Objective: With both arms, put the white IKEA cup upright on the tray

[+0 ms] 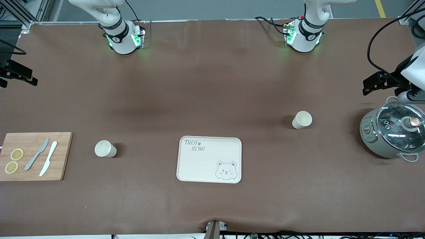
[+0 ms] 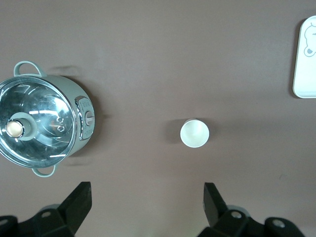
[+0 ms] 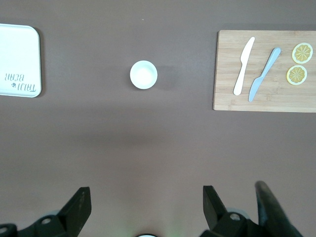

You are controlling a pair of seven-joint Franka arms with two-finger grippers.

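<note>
You have two white cups to deal with, both standing upright with mouths up. One cup (image 1: pixel 302 119) stands toward the left arm's end of the table, between the tray (image 1: pixel 196 166) and the pot (image 1: pixel 391 134), a little farther from the front camera than the tray. The other cup (image 1: pixel 105 148) stands between the tray and the cutting board (image 1: pixel 63 156), toward the right arm's end. The tray lies bare near the middle of the table's front edge.

Both arms wait high at the table's ends. The left gripper (image 2: pixel 147 207) hangs near the pot, and the right gripper (image 3: pixel 146 207) is above the bare table near its cup; both have their fingers spread wide and empty.

Bring each gripper down so the fingers straddle the cup's wall, close gently, lift straight, and set the cups apart on the tray's flat floor, clear of the rim.

In the front view both grippers are cut off at the frame edges. The cups look empty.
</note>
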